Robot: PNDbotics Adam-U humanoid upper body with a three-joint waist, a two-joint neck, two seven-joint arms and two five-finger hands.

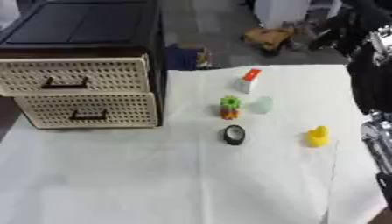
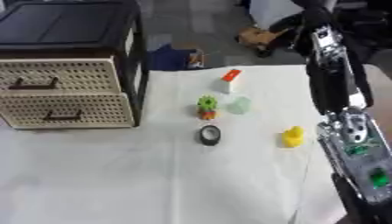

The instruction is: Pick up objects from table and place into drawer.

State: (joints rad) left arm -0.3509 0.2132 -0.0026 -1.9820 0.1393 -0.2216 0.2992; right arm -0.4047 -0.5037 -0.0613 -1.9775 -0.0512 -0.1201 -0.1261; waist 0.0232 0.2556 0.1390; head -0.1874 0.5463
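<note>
Several small objects lie on the white cloth to the right of the drawer unit (image 1: 84, 94). They are a white box with a red top (image 1: 248, 80), a green and orange toy (image 1: 229, 107), a pale green translucent piece (image 1: 262, 105), a black round object (image 1: 234, 134) and a yellow duck (image 1: 318, 136). Of the cream perforated drawers, the upper (image 1: 76, 76) looks slightly pulled out and the lower (image 1: 88, 110) looks pushed in. My right arm (image 2: 356, 144) runs down the right edge, just right of the duck; its hand is in view at the top right. No left hand shows.
The drawer unit has a dark top (image 1: 76, 24) and a dark frame at the table's far left. The white cloth (image 1: 153, 175) spreads bare toward the near edge. Clutter lies on the floor beyond the table (image 1: 268, 37).
</note>
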